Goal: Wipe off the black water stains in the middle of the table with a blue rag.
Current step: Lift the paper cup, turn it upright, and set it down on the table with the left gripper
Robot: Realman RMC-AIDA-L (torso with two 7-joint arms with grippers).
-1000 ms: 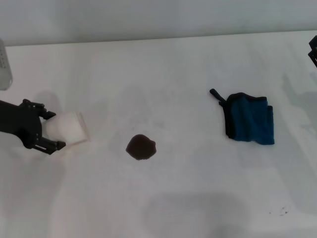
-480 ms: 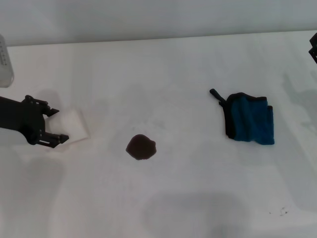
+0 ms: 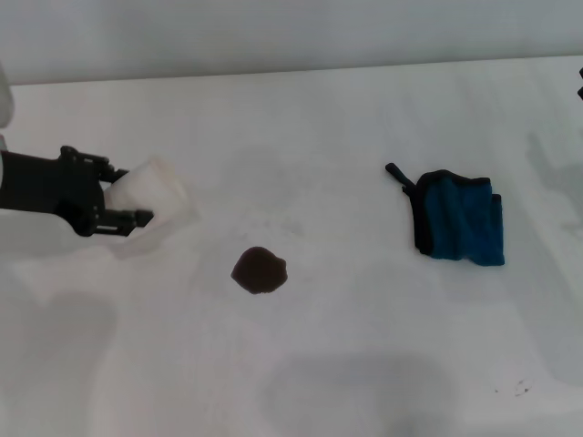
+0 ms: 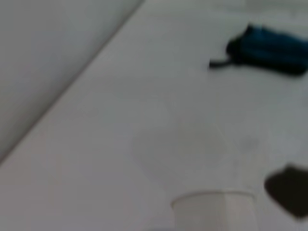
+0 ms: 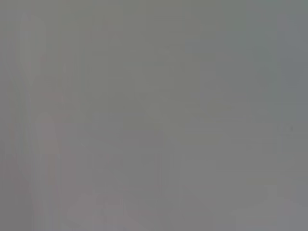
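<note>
The black water stain (image 3: 260,270) is a small dark blotch on the white table (image 3: 328,364), a little left of the middle. It also shows in the left wrist view (image 4: 288,190). The blue rag (image 3: 460,218) lies crumpled to the right of the stain, with its black loop tab toward the back left; the left wrist view shows it too (image 4: 269,48). My left gripper (image 3: 127,194) is at the far left, well left of the stain, closing on a white paper cup (image 3: 157,189). My right gripper (image 3: 580,82) shows only as a sliver at the right edge, far from the rag.
The cup's rim (image 4: 214,207) fills the near part of the left wrist view. A grey wall (image 3: 291,32) runs behind the table's back edge. Tiny dark specks (image 3: 521,388) lie at the front right. The right wrist view shows only plain grey.
My left gripper has moved right and toward the back of the table with the paper cup in it. The stain and the rag have not moved. The right arm has slid further out of view.
</note>
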